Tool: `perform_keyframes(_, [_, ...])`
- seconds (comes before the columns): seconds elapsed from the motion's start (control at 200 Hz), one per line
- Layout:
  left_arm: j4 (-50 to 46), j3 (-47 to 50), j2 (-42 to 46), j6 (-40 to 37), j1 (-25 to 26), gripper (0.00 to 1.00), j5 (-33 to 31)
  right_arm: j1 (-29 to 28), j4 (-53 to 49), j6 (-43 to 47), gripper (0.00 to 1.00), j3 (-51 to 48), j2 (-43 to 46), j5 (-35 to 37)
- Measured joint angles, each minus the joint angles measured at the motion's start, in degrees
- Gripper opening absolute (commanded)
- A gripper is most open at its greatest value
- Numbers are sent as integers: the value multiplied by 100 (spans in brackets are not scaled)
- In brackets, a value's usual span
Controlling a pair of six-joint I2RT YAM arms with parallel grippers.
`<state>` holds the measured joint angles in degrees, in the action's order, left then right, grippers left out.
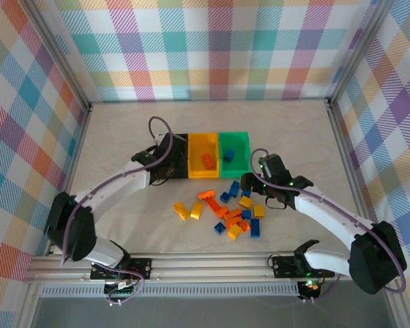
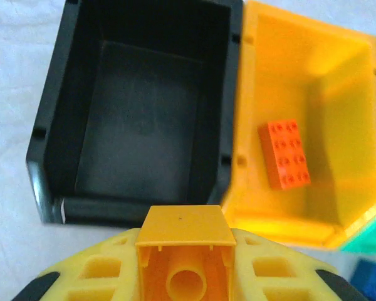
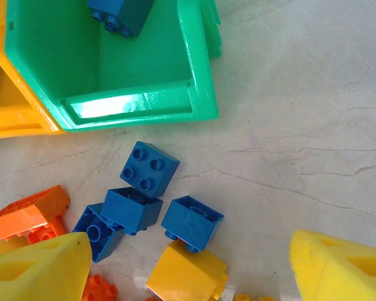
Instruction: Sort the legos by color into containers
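My left gripper [image 2: 184,266] is shut on a yellow lego [image 2: 184,224], its hollow underside facing the camera, just over the near rim of the empty black container [image 2: 50,125]. From above, this gripper [image 1: 168,162] covers much of the black container [image 1: 183,139]. The yellow-orange container [image 2: 338,94] holds one orange lego [image 2: 285,153]. The green container [image 3: 200,75] holds a blue lego [image 3: 120,14]. My right gripper [image 3: 188,251] is open above several blue legos [image 3: 192,218] and a yellow lego [image 3: 187,274] lying just in front of the green container.
The loose pile of yellow, orange and blue legos [image 1: 229,215] lies on the table in front of the containers, between the two arms. The right arm [image 1: 328,215] reaches in from the right. Bare tabletop [image 1: 123,130] surrounds the bins; checked walls enclose the area.
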<state>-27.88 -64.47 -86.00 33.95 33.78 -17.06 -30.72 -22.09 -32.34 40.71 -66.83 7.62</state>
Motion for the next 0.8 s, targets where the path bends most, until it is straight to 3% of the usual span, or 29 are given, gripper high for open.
perform_keyframes(0.145, [48,-444,-800,-79,-348,22,-46,0,-4,0,83,0,0,-59])
perform_keyframes(0.375, [-26,-1003,-1419,-170,-544,69,-4,0,-11,2,83,0,0,-131])
perform_keyframes(0.58, [0,-1038,-1029,-111,-520,87,341,0,-2,4,83,0,-297,-201])
perform_keyframes(0.635, [61,-975,-767,-50,-479,97,459,0,0,4,83,0,-490,-214])
perform_keyframes(0.8, [337,-435,310,57,-35,100,741,28,79,-22,80,7,-1169,-216])
